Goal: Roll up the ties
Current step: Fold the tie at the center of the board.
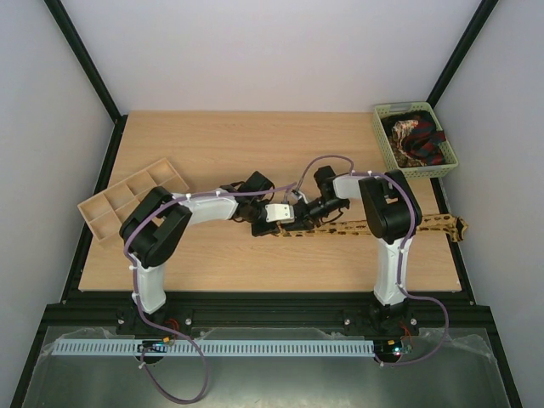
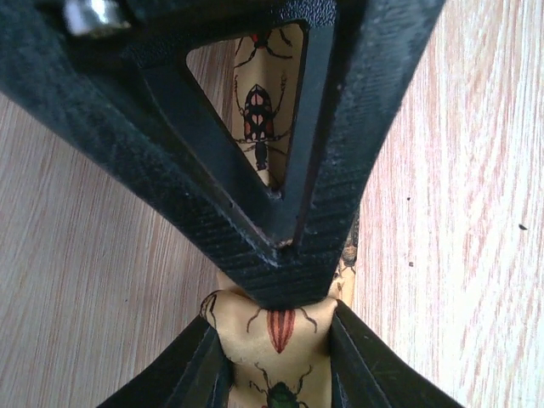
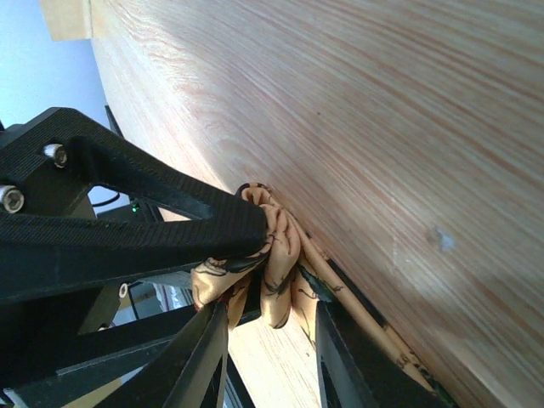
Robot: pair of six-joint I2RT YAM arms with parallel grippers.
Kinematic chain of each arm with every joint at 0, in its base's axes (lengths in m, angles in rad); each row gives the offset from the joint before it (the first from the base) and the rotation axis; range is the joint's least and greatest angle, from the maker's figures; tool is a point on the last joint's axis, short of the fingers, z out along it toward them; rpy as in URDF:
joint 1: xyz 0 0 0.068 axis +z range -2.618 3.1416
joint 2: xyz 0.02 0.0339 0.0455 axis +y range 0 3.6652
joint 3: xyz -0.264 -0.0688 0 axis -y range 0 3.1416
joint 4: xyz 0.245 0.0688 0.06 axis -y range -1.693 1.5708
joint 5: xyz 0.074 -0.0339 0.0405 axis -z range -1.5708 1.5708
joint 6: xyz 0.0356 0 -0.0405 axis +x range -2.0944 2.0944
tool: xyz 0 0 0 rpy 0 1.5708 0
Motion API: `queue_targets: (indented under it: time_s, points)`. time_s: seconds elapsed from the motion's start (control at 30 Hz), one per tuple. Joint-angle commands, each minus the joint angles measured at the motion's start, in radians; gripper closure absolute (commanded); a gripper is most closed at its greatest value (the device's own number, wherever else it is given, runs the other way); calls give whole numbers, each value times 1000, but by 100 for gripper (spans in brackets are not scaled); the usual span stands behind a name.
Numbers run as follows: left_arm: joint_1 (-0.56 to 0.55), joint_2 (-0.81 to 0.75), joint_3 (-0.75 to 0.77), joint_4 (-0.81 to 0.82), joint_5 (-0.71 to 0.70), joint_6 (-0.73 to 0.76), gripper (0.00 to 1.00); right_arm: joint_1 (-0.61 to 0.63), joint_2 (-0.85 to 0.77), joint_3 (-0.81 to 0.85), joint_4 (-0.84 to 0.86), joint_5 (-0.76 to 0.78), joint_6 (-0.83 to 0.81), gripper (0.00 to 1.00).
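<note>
A tan-yellow tie (image 1: 357, 228) printed with dark beetles lies across the table's right half, its wide end hanging over the right edge. Both grippers meet at its left end. My left gripper (image 1: 276, 214) grips the tie (image 2: 276, 336) between its two fingers (image 2: 200, 370), with the fabric's edges curled against them. My right gripper (image 1: 308, 209) is open at a bunched fold of the same tie (image 3: 285, 255). In the left wrist view the right gripper's finger (image 2: 280, 170) crosses above the tie. In the right wrist view the left gripper's finger (image 3: 127, 229) presses on the fold. Dark red and black ties (image 1: 418, 138) lie in a basket.
A green slotted basket (image 1: 382, 136) stands at the back right corner. A wooden compartment tray (image 1: 127, 200) sits at the left edge, beside the left arm. Purple cables loop along both arms. Black frame posts flank the table.
</note>
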Motion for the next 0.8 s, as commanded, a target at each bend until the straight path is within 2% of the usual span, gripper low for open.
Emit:
queue_targets:
  time_s: [0.0,0.17,0.53,0.77]
  points:
    - [-10,46,4,-74,-50,11,71,1,-39,-11,4,-44,66,68]
    - [-11,46,4,-77,-50,11,71,13,-31,-16,87,-60,149,67]
    - [-13,47,8,-85,-58,10,70,35,-54,-18,59,-86,127,74]
    - [-12,47,7,-83,-58,10,71,11,-85,-55,57,-124,140,69]
